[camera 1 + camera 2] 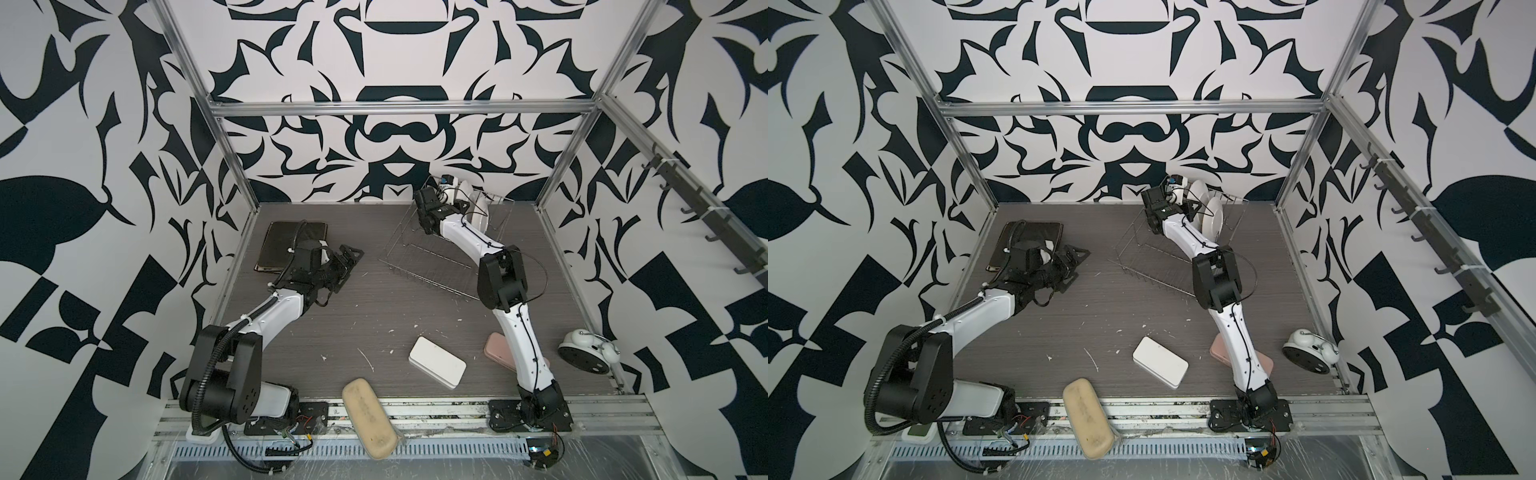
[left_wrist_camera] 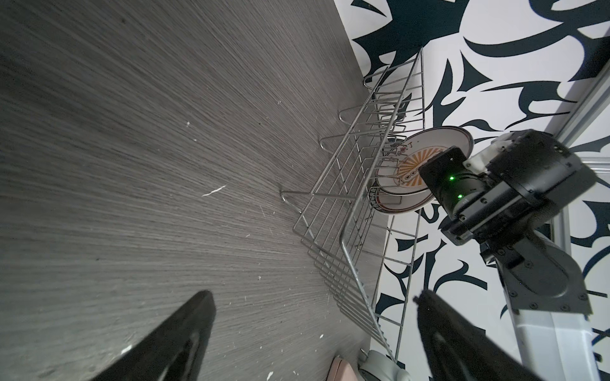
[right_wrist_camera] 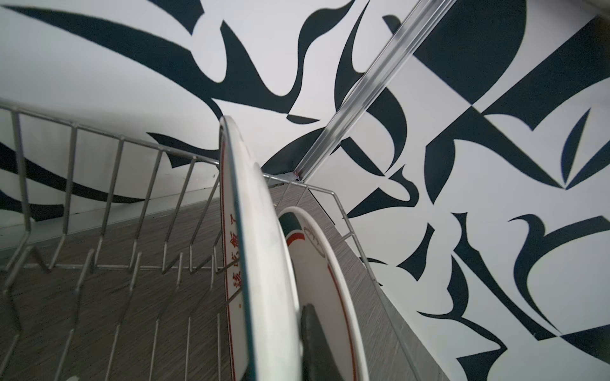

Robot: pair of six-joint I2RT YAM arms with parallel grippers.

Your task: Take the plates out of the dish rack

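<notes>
The wire rack stood at about one o'clock on the grey worktop, close to the back wall. Two round plates stood on edge at its far end. The right claw was clamped shut on the rim of the held plate, with the other plate just behind it.

From the right wrist camera only one dark finger showed, pressed to the plate's back in the gap between the two. Its partner was hidden on the printed side. Red lettering ran along that face, at too steep an angle to read. In both top views the arm's own wrist covered the grip.

The left claw hung wide open and held nothing, at about ten o'clock, well above the worktop. Just beyond it lay a flat pile of dark square plates, partly under the left arm. I could not tell how many.

Nearer the front, a white box lay at five o'clock. A pink case was half hidden under the right arm. An alarm clock lay tipped over at four o'clock. A tan case hung over the front edge at six.
</notes>
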